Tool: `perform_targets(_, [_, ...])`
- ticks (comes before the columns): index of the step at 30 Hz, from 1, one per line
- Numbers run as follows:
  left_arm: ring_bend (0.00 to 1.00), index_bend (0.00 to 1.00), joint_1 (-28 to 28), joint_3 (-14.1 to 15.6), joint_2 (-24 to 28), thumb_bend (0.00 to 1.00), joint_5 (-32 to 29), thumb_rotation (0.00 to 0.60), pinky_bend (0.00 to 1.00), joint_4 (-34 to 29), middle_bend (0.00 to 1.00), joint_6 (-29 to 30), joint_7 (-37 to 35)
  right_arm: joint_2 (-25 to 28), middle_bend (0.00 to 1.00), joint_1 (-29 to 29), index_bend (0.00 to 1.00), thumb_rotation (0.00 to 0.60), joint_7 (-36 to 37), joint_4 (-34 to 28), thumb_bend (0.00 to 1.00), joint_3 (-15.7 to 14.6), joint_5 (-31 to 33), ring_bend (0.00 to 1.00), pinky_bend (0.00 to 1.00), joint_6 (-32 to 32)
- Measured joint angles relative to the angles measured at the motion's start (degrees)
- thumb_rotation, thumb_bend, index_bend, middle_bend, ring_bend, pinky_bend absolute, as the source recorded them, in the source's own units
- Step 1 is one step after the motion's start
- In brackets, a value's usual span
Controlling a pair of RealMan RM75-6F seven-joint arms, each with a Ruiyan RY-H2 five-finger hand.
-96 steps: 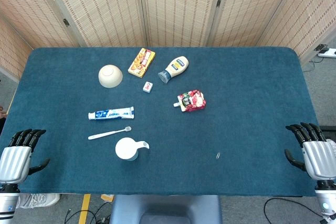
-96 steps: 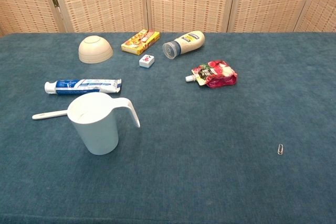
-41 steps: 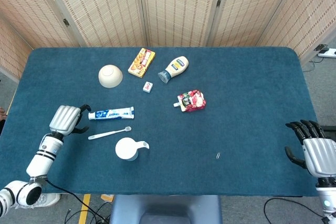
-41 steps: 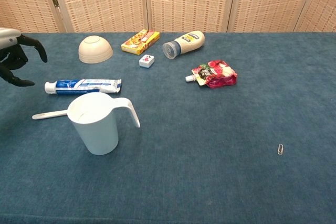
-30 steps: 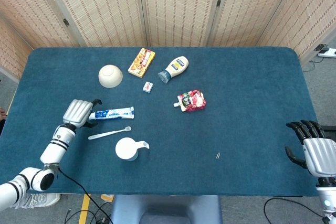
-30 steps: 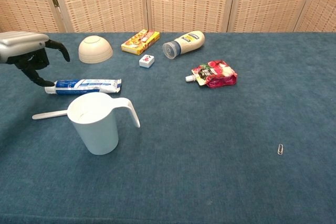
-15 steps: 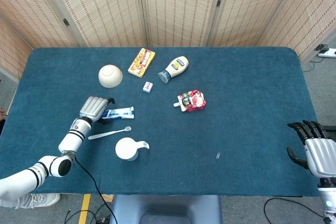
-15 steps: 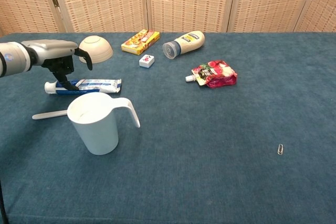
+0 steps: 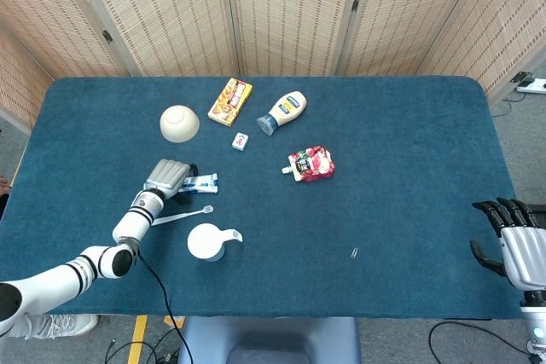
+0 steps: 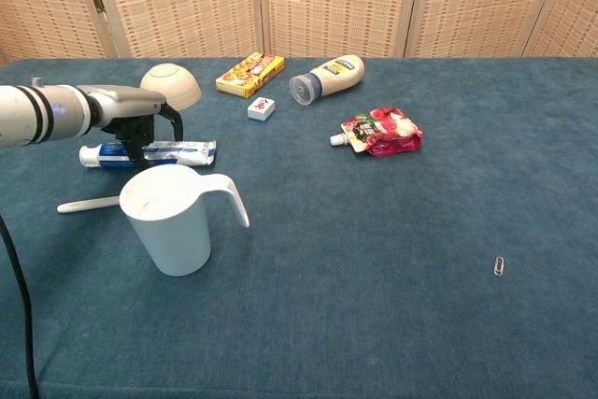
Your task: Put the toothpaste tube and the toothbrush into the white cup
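Head view: right hand (image 9: pixel 522 249) visible | chest view: unseen

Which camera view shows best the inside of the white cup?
The head view: it looks straight down into the white cup, so the round opening shows whole, and nothing shows inside. The chest view shows the white cup from the side, with its wall and handle, and much of the inside below the rim.

**Other stuff on your table**

You've got a cream bowl (image 9: pixel 179 123) upside down at the back left, a yellow snack box (image 9: pixel 231 101) beside it, then a mayo bottle (image 9: pixel 283 112) on its side. A small white box (image 9: pixel 241 141) sits nearer you. There's a red pouch (image 9: pixel 312 163) mid-table and a paperclip (image 10: pixel 500 266) off right.
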Motion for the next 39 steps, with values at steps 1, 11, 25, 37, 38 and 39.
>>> perform_targets(1, [0.87, 0.39, 0.0, 0.2, 0.2, 0.24, 0.0, 0.6, 0.92, -0.5, 0.98, 0.1, 0.1, 0.0, 0.26, 0.0, 0.25, 0.6, 0.0, 0.0, 0.26, 0.0, 0.0, 0.14, 0.14, 0.0])
perform_targets(11, [0.87, 0.42, 0.2, 1.8, 1.0, 0.24, 0.6, 0.6, 0.92, -3.0, 0.98, 2.9, -0.3, -0.1, 0.26, 0.0, 0.25, 0.6, 0.0, 0.0, 0.26, -0.1, 0.0, 0.14, 0.14, -0.3])
perform_targets(25, [0.89, 0.49, 0.0, 1.6, -2.6, 0.31, 4.0, 0.6, 0.93, 3.1, 1.0, 2.5, -5.8, -0.1, 0.26, -0.5, 0.25, 0.6, 0.2, 0.2, 0.26, -0.1, 0.5, 0.14, 0.14, 0.1])
perform_targets(37, [0.92, 0.61, 1.9, -0.1, -2.0, 0.36, 8.3, 0.6, 0.96, 3.5, 1.0, 5.2, -14.6, -0.3, 0.26, -0.4, 0.25, 0.6, 0.7, 0.7, 0.26, 0.1, 0.4, 0.14, 0.14, 0.0])
perform_targets(38, [0.92, 0.62, 2.1, -0.3, -1.6, 0.37, 8.8, 0.6, 0.96, 3.2, 1.0, 5.3, -16.0, -0.3, 0.26, -0.4, 0.25, 0.6, 0.7, 0.7, 0.26, 0.1, 0.4, 0.14, 0.14, 0.0])
perform_targets(39, [0.92, 0.63, 2.5, -0.6, -1.0, 0.37, 9.5, 0.6, 0.97, 2.7, 1.0, 5.7, -17.9, -0.4, 0.26, -0.4, 0.25, 0.6, 0.7, 0.7, 0.26, 0.2, 0.4, 0.14, 0.14, 0.0])
